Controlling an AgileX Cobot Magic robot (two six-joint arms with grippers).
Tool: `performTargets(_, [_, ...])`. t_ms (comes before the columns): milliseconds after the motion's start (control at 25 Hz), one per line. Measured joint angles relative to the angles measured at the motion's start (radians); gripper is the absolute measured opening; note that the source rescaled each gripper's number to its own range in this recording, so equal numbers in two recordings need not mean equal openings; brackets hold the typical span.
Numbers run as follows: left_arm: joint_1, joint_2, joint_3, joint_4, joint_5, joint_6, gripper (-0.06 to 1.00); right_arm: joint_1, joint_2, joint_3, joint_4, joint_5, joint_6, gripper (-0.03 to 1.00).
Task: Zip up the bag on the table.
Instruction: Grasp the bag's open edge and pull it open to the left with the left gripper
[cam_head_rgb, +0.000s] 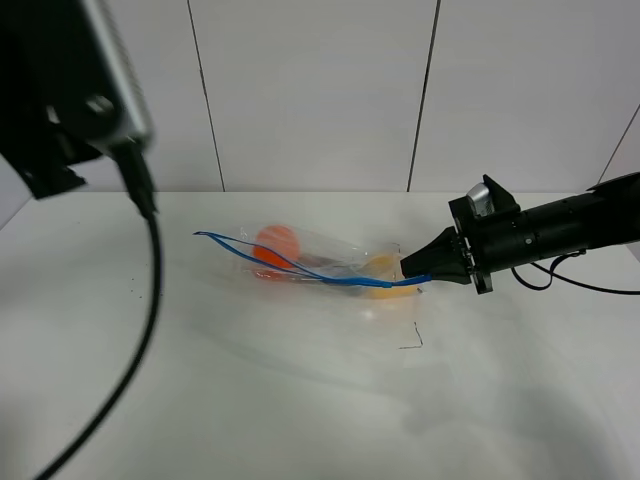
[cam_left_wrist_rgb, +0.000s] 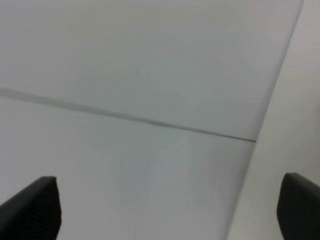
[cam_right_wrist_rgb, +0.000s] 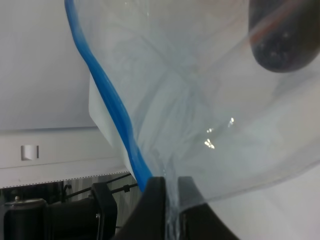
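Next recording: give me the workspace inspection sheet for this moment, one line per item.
Surface: white table, matte, no spills seen.
Job's things: clear bag lying mid-table, orange and yellow pear inside; blue zip strip looks parted at its left end.
Clutter: small dark angled mark in front of the bag; cannot tell what.
Grippers: right gripper shut on the bag's right corner; left gripper open, raised, holding nothing.
Cables: thick black cable hanging at left; thin cable looping at right.
Surroundings: white panelled wall.
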Motion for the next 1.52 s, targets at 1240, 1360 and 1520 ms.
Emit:
performTargets(1240, [-0.262,0.843,0.099,0.556,-0.073,-1.073,0.93,0.000,0.000,-0.001,-0.018,0.001,0.001,0.00])
performTargets(1360, [-0.262,0.879,0.049,0.560,-0.085,-1.088,0.93,0.000,0.000,-0.001,-0.022,0.001,0.004,0.00])
performTargets(1520, [-0.253,0.943,0.004,0.563,-0.086,-1.090,0.92,0.000,0.000,-0.001,-0.025,0.001,0.008,0.00])
